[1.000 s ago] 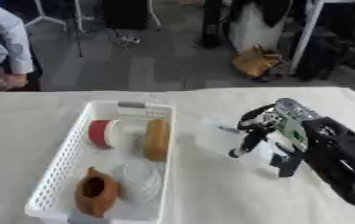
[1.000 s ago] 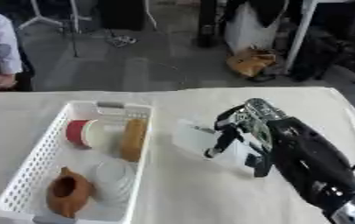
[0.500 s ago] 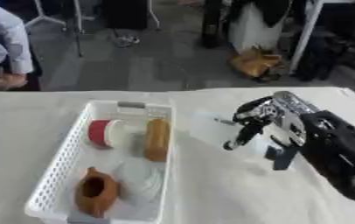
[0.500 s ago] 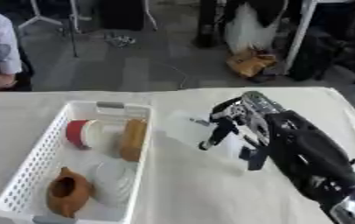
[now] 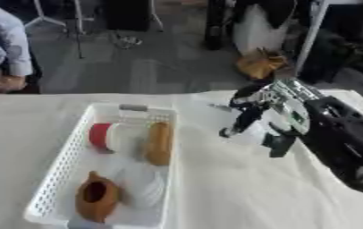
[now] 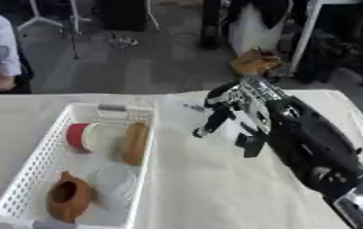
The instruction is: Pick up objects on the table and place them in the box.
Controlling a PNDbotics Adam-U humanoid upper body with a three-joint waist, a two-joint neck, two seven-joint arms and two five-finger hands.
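beside box (image 5: 55, 171) | right hand (image 5: 272, 110): 1 | box: 4 items

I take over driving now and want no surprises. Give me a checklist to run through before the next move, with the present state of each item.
1. Right hand in view over the table: ok.
2. Something pale under its fingers, right of the box: cannot tell what it is, or whether it is held.
3. White box upright and open: ok.
4. Room in the box: not ok to assume; red cup, bread-like roll, brown pot and a clear item already lie inside.
5. Left hand: not in view.
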